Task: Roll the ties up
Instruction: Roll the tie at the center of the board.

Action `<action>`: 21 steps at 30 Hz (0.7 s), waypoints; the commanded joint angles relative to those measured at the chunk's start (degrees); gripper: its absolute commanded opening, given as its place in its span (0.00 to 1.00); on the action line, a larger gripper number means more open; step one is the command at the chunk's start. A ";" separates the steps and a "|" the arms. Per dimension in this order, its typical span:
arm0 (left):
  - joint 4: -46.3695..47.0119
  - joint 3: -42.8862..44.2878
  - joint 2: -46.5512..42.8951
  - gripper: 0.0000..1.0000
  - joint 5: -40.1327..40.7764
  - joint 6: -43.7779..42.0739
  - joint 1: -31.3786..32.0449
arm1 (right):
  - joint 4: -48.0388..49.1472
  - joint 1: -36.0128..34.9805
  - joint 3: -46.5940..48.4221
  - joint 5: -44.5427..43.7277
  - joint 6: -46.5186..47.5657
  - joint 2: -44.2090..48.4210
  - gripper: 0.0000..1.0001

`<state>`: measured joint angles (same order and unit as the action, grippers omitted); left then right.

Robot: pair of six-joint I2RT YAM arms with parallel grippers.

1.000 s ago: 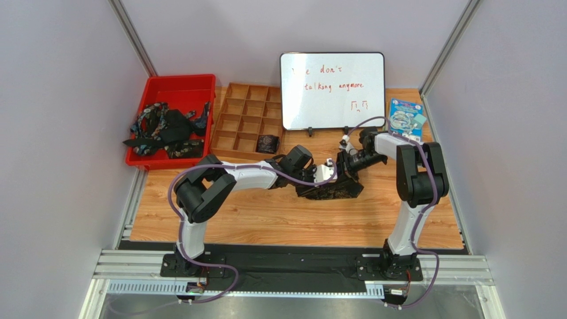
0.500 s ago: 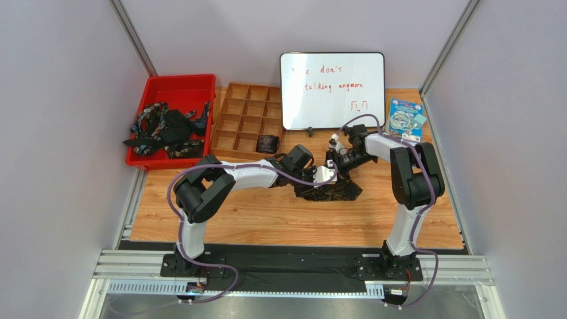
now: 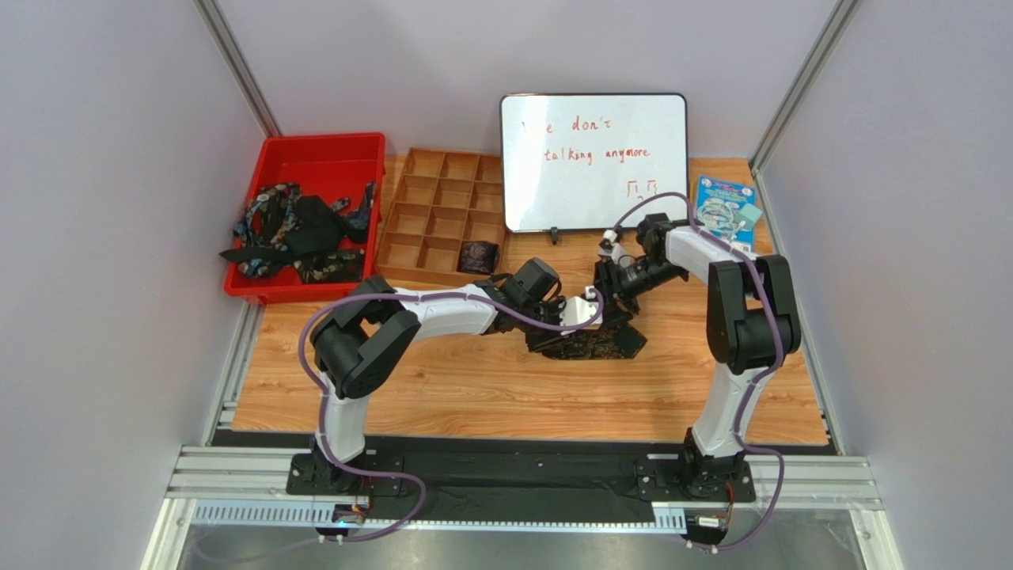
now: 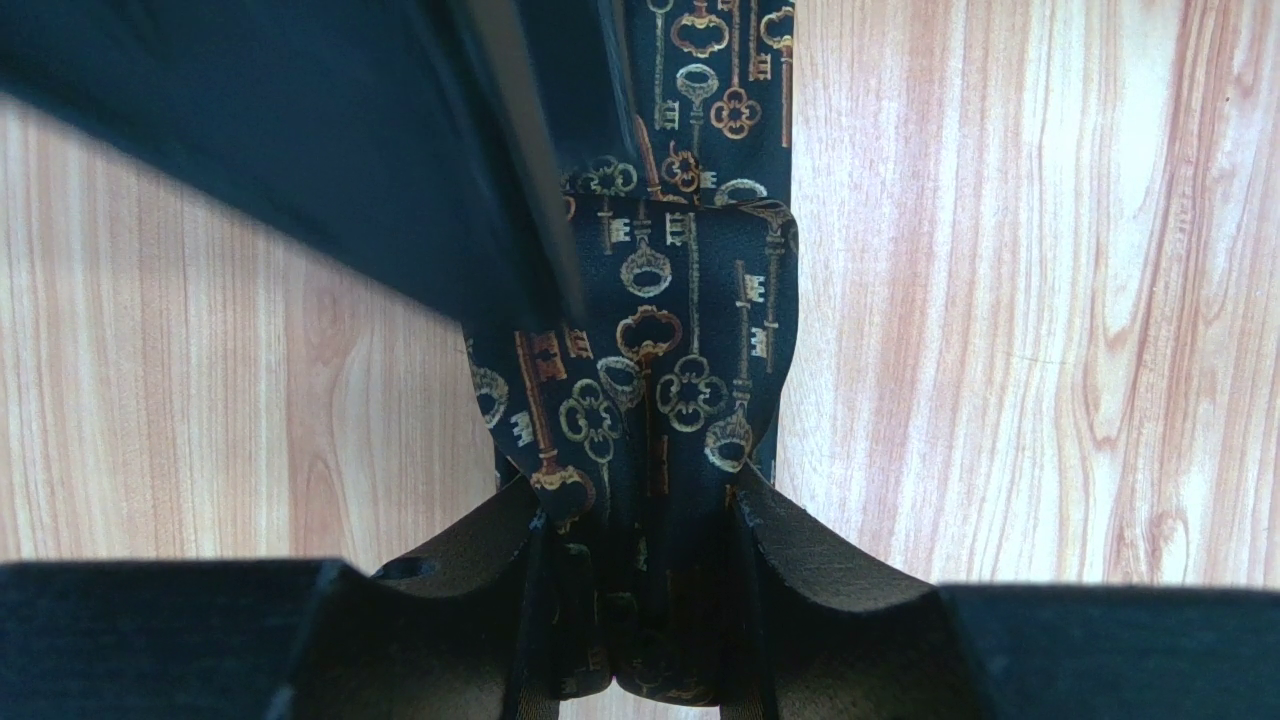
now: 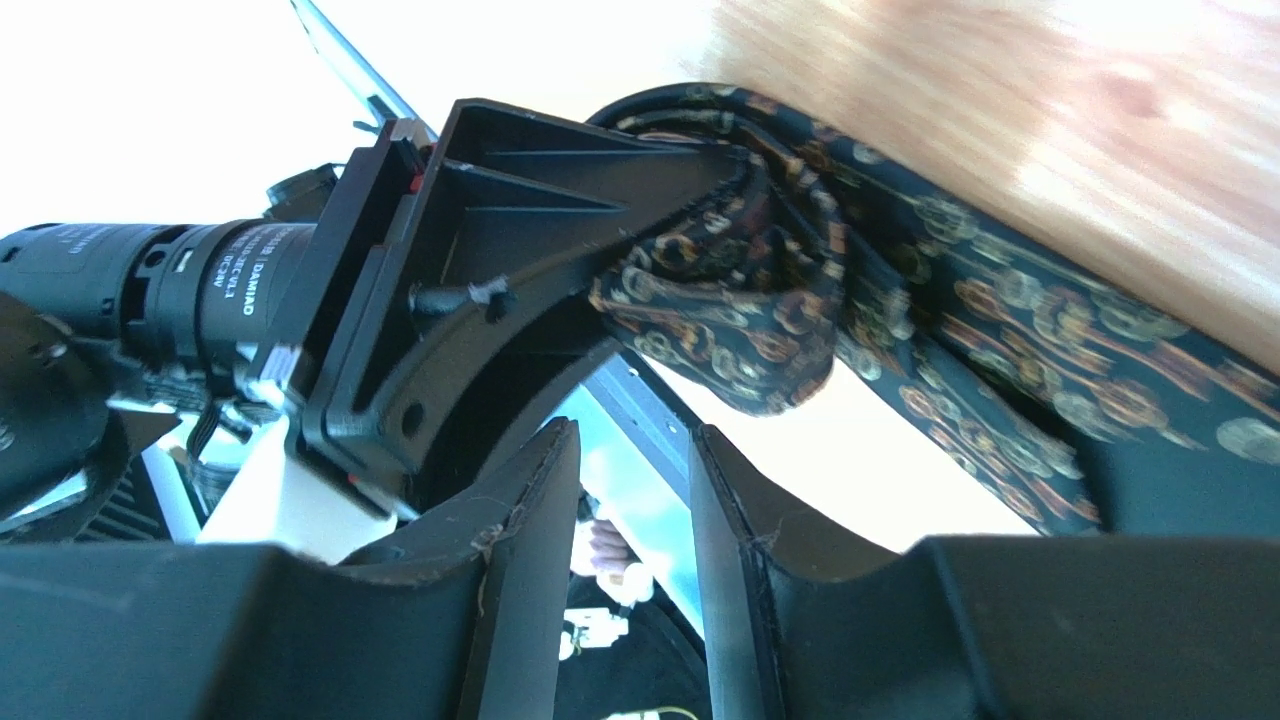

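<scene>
A black tie with a gold key pattern point(image 3: 601, 343) lies bunched on the wooden table at centre. My left gripper point(image 3: 585, 314) is shut on its folded end; in the left wrist view the tie point(image 4: 661, 330) runs up from between the closed gripper point(image 4: 639, 518). My right gripper point(image 3: 610, 285) hovers just behind and to the right of it, tilted sideways. In the right wrist view the gripper point(image 5: 634, 450) stands slightly open and empty, with the tie point(image 5: 932, 300) and the left gripper point(image 5: 496, 255) above it.
A red bin point(image 3: 315, 140) at back left holds several loose ties point(image 3: 291, 226). A wooden compartment tray point(image 3: 404, 190) beside it holds one rolled tie point(image 3: 479, 255). A whiteboard point(image 3: 595, 160) stands behind, with a blue packet point(image 3: 723, 211) to its right.
My right gripper swung left toward the whiteboard, then came back a little to the right. My left gripper stayed shut on the tie, whose bunch shifted slightly.
</scene>
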<state>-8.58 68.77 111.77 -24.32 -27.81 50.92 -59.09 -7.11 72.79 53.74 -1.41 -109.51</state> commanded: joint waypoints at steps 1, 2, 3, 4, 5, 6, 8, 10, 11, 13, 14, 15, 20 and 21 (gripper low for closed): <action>-6.45 -0.04 2.32 0.13 0.67 -0.58 0.32 | 5.71 -4.22 -1.16 0.76 -4.64 1.94 0.38; -6.71 0.04 2.32 0.13 0.76 -0.49 0.24 | 7.05 -5.27 -1.51 0.58 -5.44 1.76 0.38; -6.80 0.13 2.40 0.14 0.76 -0.49 0.32 | 8.10 -5.97 -1.60 0.23 -5.97 1.06 0.39; -6.89 0.05 2.32 0.14 0.85 -0.40 0.32 | 9.59 -6.24 -1.60 -0.73 -6.32 0.62 0.39; -7.06 -0.04 2.32 0.14 0.85 -0.40 0.32 | 9.87 -7.12 -1.60 -1.43 -6.32 0.01 0.39; -7.15 -0.04 2.23 0.15 0.94 -0.49 0.24 | 10.05 -7.38 -1.78 -2.05 -6.15 -1.39 0.39; -7.24 -0.13 2.05 0.16 0.85 -0.49 0.32 | 10.48 -7.74 -2.04 -3.46 -5.62 -2.63 0.39; -7.50 -0.04 2.05 0.17 0.76 -0.66 0.32 | 11.45 -7.83 -2.39 -4.51 -5.36 -4.03 0.36; -7.59 0.04 2.14 0.17 0.76 -0.58 0.24 | 11.63 -7.91 -2.39 -4.60 -4.92 -4.56 0.34; -8.03 0.57 2.32 0.19 0.94 -0.49 0.24 | 11.54 -7.91 -2.31 -4.69 -4.39 -5.53 0.30; -8.21 0.57 2.32 0.20 0.85 -0.49 0.24 | 11.45 -7.91 -2.48 -4.95 -4.22 -5.62 0.26; -8.21 0.66 2.23 0.20 0.85 -0.66 0.24 | 11.71 -7.91 -2.57 -5.30 -3.69 -5.62 0.16; -8.38 0.57 1.35 0.27 -0.20 -0.84 0.32 | 11.28 -6.86 -3.89 -7.77 -2.37 -6.50 0.00; -8.30 0.31 1.09 0.29 -0.03 -0.58 0.15 | 11.28 -6.43 -4.32 -7.86 -2.28 -6.50 0.00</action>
<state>-11.00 69.63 111.85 -24.18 -28.32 50.92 -51.09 -14.44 70.74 52.84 -6.20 -113.93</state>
